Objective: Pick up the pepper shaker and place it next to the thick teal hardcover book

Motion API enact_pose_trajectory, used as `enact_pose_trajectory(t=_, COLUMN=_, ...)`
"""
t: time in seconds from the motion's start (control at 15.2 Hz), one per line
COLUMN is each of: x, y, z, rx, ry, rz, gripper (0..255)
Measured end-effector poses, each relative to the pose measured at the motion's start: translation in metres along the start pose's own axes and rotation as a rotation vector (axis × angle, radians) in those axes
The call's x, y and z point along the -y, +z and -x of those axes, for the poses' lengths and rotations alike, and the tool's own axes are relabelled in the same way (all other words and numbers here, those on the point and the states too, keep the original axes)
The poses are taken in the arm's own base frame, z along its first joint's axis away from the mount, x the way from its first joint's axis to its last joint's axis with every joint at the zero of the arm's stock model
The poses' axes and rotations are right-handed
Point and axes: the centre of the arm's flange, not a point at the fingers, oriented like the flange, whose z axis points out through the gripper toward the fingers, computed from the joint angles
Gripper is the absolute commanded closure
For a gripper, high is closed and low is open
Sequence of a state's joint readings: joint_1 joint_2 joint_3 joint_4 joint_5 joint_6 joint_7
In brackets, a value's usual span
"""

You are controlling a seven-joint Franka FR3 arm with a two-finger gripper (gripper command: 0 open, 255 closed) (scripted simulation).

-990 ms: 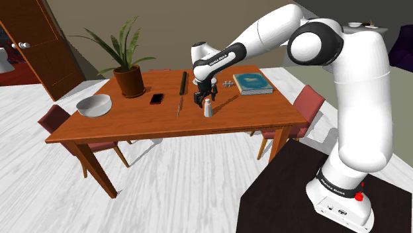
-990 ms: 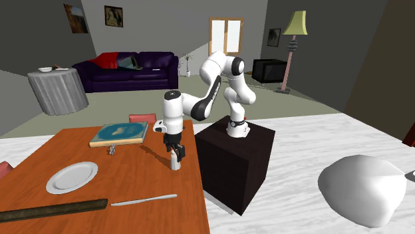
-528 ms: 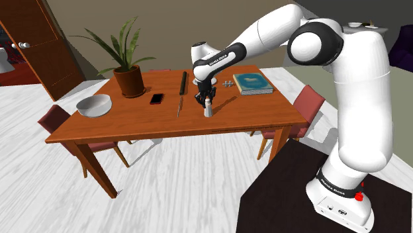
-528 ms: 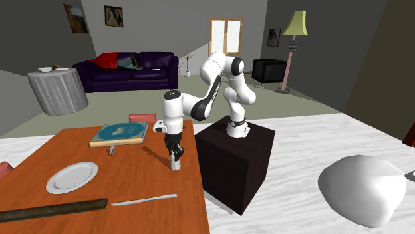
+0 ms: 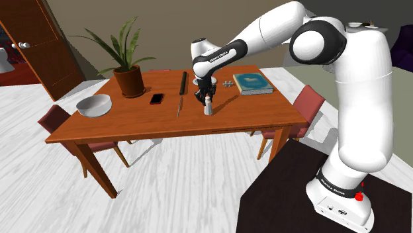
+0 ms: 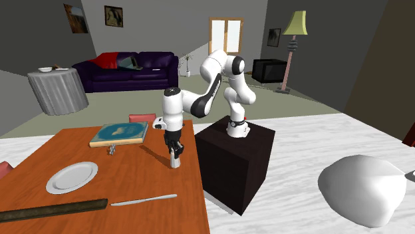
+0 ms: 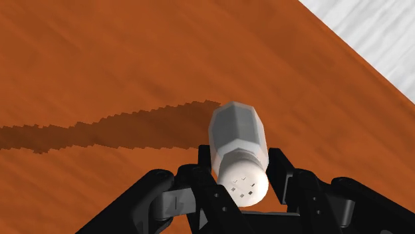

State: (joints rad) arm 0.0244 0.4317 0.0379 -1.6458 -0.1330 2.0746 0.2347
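Observation:
The pepper shaker (image 5: 208, 106), a small pale grey bottle with a white perforated cap, is upright near the edge of the orange-brown table (image 5: 132, 122). My gripper (image 5: 206, 99) comes down on it from above and is shut on its upper part. In the wrist view the shaker (image 7: 238, 149) sits clasped between the black fingers (image 7: 199, 193), cap towards the camera. In the second exterior view the gripper (image 6: 175, 153) holds the shaker (image 6: 175, 161) close to the table's right edge. The thick teal book (image 5: 252, 83) lies flat at the table's far corner, apart from the shaker.
A potted plant (image 5: 128, 81), a white bowl (image 5: 93, 104), a black phone (image 5: 156, 98), a knife (image 5: 179, 106) and a dark rod (image 5: 183, 81) lie on the shoulder view's left part of the table. A white plate (image 6: 72, 176) sits mid-table. Red chairs (image 5: 308, 104) flank it.
One second ago the fingers stood open around the shaker; they have since closed on it. The hand and shaker now sit very slightly higher.

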Motion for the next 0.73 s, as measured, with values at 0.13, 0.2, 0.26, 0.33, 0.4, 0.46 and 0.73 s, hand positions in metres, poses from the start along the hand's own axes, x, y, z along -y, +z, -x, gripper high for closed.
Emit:
enact_pose_trajectory(t=0.13, x=0.000, y=-0.009, z=-0.001, rx=0.000, ry=0.000, rz=0.000, gripper=255)
enact_pose_trajectory(t=0.2, x=0.000, y=-0.014, z=-0.001, rx=0.000, ry=0.000, rz=0.000, gripper=255)
enact_pose_trajectory(t=0.26, x=-0.001, y=-0.020, z=-0.002, rx=0.000, ry=0.000, rz=0.000, gripper=255)
enact_pose_trajectory(t=0.33, x=-0.002, y=-0.026, z=-0.003, rx=0.000, ry=0.000, rz=0.000, gripper=255)
enact_pose_trajectory(t=0.4, x=-0.003, y=-0.032, z=-0.002, rx=0.000, ry=0.000, rz=0.000, gripper=255)
enact_pose_trajectory(t=0.46, x=-0.004, y=-0.037, z=-0.002, rx=0.000, ry=0.000, rz=0.000, gripper=255)
enact_pose_trajectory(t=0.73, x=-0.005, y=-0.058, z=-0.001, rx=0.000, ry=0.000, rz=0.000, gripper=255)
